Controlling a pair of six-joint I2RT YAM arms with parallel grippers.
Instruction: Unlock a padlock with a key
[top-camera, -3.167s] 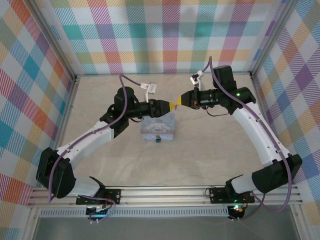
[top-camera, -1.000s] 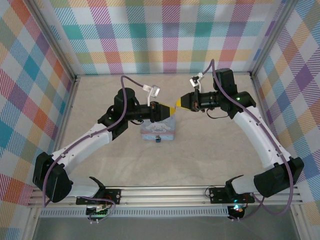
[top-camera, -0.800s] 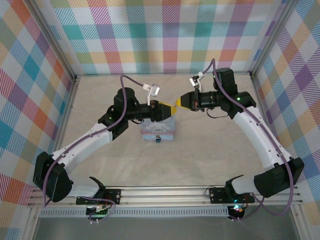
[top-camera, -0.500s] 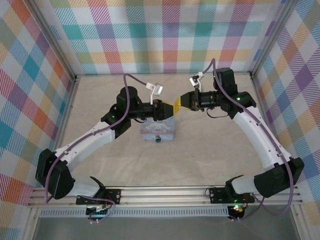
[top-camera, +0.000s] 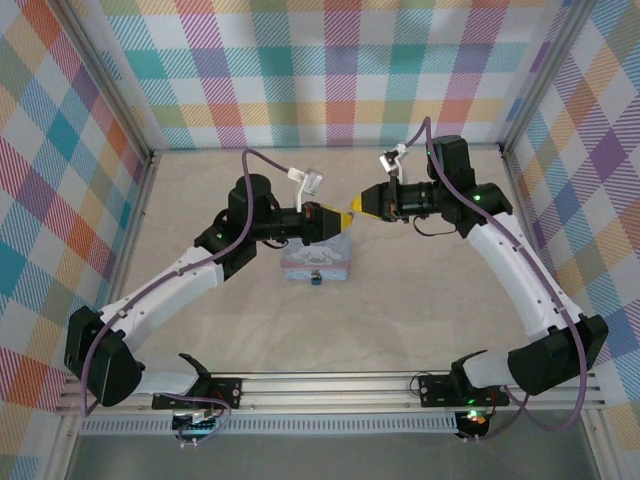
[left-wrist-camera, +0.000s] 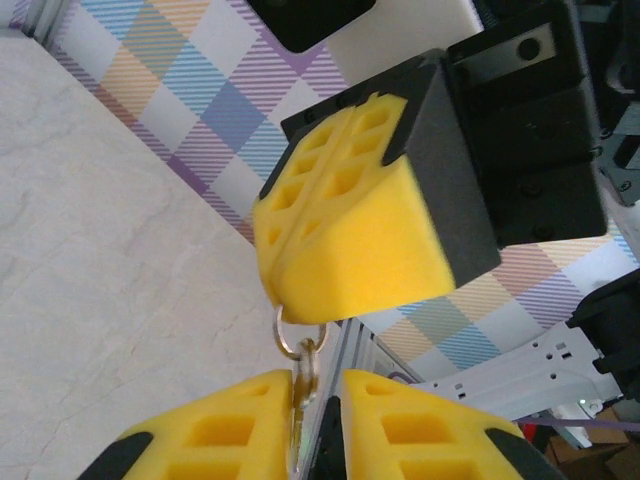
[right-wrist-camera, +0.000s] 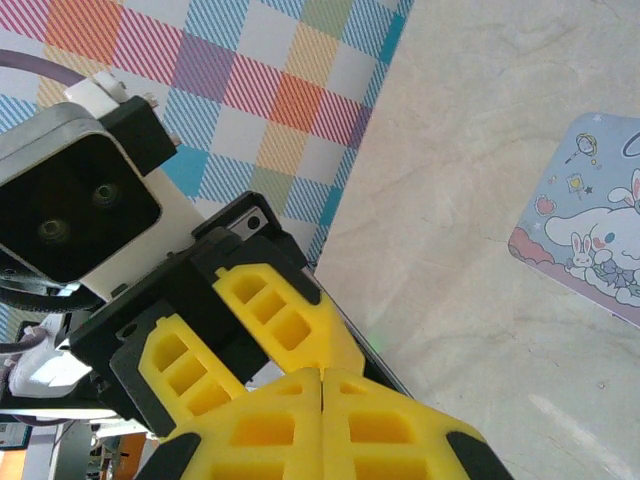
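From where I stand, the left arm (top-camera: 170, 285) reaches in from the near left corner of the table (top-camera: 420, 310). Its left gripper (left-wrist-camera: 318, 385) is lifted above the table's middle. The jaws stand narrow, with the blade of the key (left-wrist-camera: 300, 400) hanging down between the yellow fingers (left-wrist-camera: 215, 440). I cannot tell whether they actually press on it. The key dangles from a small ring (left-wrist-camera: 289, 335), which is pinched at the very tip of the right gripper (left-wrist-camera: 285, 285), its jaws closed flat together. The two grippers meet tip to tip in the air. Below them, about mid-table, lies the pastel-blue tin box (top-camera: 322, 262). The padlock (top-camera: 315, 279), a dark speck, seems to sit against the side of the box that faces the table's near edge.
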